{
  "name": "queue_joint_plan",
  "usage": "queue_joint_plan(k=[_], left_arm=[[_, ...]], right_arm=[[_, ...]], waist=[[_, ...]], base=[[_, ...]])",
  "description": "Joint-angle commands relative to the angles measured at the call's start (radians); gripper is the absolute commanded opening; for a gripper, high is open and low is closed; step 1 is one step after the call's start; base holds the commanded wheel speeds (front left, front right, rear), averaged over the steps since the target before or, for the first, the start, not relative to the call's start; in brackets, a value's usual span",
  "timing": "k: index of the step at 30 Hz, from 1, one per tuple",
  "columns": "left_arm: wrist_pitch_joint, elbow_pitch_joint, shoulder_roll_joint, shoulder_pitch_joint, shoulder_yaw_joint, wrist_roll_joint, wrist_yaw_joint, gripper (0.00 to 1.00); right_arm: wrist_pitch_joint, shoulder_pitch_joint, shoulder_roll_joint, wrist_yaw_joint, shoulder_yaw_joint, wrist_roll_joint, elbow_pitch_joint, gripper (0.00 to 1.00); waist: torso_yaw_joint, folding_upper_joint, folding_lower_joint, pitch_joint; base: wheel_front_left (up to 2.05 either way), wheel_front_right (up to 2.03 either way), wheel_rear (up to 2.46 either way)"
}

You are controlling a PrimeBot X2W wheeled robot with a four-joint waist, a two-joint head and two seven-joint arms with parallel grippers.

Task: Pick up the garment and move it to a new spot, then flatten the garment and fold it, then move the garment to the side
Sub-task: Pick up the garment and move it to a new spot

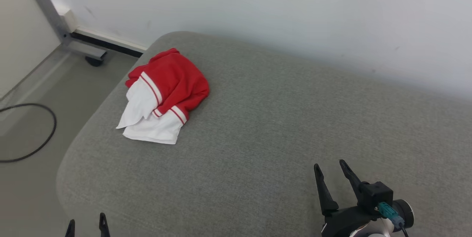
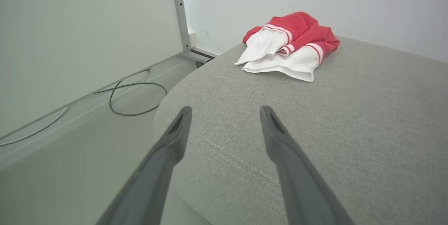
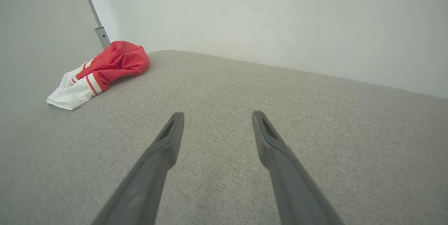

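Grey upholstered cushion [image 1: 265, 145] against a white wall [image 1: 295, 8]. The garment [image 1: 167, 91], red and white, lies crumpled at 10 o'clock, well apart from me. My left end effector [image 1: 86, 219] and right end effector [image 1: 329, 163] are both spread wide and empty. The cloth looks light, soft and limp; I'd pinch the loose white hem at its 6 o'clock edge.

Bright, even, soft light with faint shadows; sharp frames, wide-angle stretching at wrist-view edges.
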Motion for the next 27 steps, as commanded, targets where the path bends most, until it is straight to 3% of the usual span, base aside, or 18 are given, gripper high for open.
queue_joint_plan(k=[1,16,22,27], left_arm=[[-0.003,-0.004,-0.001,0.009,0.006,-0.006,0.006,1.00],[-0.003,-0.013,-0.001,0.018,0.028,-0.037,0.017,1.00],[-0.003,0.027,0.000,-0.024,0.042,-0.034,-0.022,1.00],[-0.003,0.077,0.031,-0.113,0.059,-0.039,-0.059,1.00]], right_arm=[[-0.004,0.001,0.001,-0.003,0.007,0.007,-0.001,1.00],[-0.004,-0.045,0.001,-0.003,0.044,-0.001,0.019,1.00],[-0.004,-0.023,0.001,-0.003,0.024,-0.008,0.012,1.00],[-0.004,-0.035,0.001,-0.003,0.016,-0.034,0.002,1.00]], waist=[[0.079,0.0000,0.0000,0.011],[0.090,0.0000,0.0000,0.037],[0.080,0.0000,0.0000,0.039],[0.031,0.0000,0.0000,0.070]], base=[[0.00,0.00,0.00],[0.00,0.00,0.00],[0.00,0.00,0.00],[0.00,0.00,0.00]])
